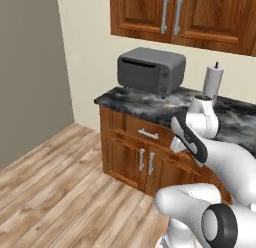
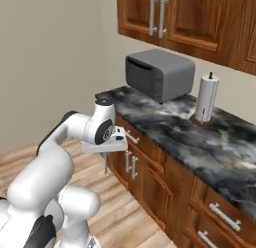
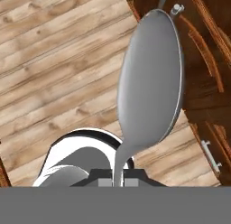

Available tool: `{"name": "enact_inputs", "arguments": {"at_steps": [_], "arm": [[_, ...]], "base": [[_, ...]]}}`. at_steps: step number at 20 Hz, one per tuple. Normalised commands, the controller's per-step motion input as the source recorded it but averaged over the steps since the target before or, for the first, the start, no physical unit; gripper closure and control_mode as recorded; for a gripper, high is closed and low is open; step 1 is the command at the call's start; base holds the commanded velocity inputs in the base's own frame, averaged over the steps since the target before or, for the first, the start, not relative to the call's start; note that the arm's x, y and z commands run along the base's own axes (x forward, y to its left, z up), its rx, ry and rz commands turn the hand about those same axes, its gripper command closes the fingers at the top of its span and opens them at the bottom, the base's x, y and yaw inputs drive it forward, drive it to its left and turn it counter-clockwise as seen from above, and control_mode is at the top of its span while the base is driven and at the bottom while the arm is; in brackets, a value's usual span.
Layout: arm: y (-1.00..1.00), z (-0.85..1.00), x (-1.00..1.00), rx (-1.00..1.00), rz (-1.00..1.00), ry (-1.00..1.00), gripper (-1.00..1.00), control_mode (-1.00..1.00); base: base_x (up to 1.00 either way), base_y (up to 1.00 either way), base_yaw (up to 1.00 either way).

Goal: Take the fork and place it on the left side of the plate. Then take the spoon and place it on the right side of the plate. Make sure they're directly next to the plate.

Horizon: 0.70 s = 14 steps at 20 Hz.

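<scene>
The small all-silver spoon [image 3: 151, 83] is seen pinched by its thin handle between the two dark fingertips of the gripper [image 3: 118, 181], the jaws pressed nearly together on it; the oval bowl rises large and close in the hand view, over pale wood-plank floor [image 3: 54, 74] and the brown cabinet fronts [image 3: 205, 83]. In the right base view the gripper [image 2: 106, 157] is held out in front of the cabinets, below the level of the countertop, with a thin sliver of the spoon [image 2: 105, 166] hanging beneath the hand. In the left base view the hand is hidden behind the arm's own white links. Further back, the dark marbled stone countertop [image 2: 170, 127] is seen running along the cream wall. On it a boxy grey toaster oven [image 2: 159, 73] is set near the end of the counter, and an upright white paper-towel roll on a dark spindle [image 2: 206, 98] stands just beside it. Brown wooden upper cabinets with silver bar handles [image 2: 165, 17] are mounted above.
</scene>
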Motion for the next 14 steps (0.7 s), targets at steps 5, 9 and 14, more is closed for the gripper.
{"name": "enact_inputs", "arguments": {"at_steps": [5, 9, 14], "arm": [[0.00, 0.00, 0.00, 0.00, 0.00, 0.00, 1.00, 1.00], [0.00, 0.00, 0.00, 0.00, 0.00, 0.00, 1.00, 1.00], [0.00, 0.00, 0.00, 0.00, 0.00, 0.00, 1.00, 1.00]], "base": [[0.85, 0.57, 0.62], [1.00, 0.35, 0.55], [1.00, 0.11, 0.47]]}}
